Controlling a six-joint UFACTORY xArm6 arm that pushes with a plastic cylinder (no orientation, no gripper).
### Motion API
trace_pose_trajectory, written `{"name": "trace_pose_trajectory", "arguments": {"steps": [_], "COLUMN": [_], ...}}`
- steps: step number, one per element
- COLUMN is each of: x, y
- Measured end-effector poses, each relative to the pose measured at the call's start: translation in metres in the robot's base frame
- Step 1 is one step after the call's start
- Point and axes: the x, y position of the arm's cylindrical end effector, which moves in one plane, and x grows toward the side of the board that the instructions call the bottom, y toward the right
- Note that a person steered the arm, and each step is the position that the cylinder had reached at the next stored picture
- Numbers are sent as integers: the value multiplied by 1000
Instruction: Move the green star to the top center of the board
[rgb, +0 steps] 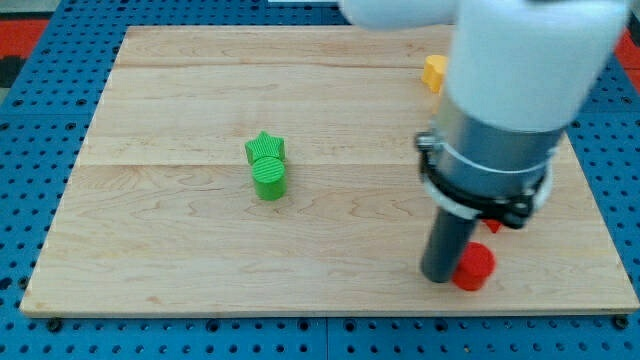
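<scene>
Green star (267, 147) sits a bit left of the middle of the frame, on the wooden table (150, 250), and it touches a green round block (269, 177) just below it. The star is not at the top center yet, so I think the job has hardly begun and the push up and to the right is left to do. My tip (440, 278) is far off in the lower right of the frame, well apart from the star, right beside a red round block (474, 268) and maybe touching it. Another bit of red (493, 226) peeks out behind the rod. A yellow block (434, 72) sits near the upper right, partly hidden by the arm. No boxes or bowls are here, so nothing is inside anything. No pincer is on this arm, only the rod, so I cannot tell you open or closed.
</scene>
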Motion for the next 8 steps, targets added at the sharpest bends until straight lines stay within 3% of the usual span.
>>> {"name": "trace_pose_trajectory", "arguments": {"steps": [1, 2, 4, 6, 8], "x": [0, -2, -84, -98, -140], "y": [44, 28, -94, -194, -197]}}
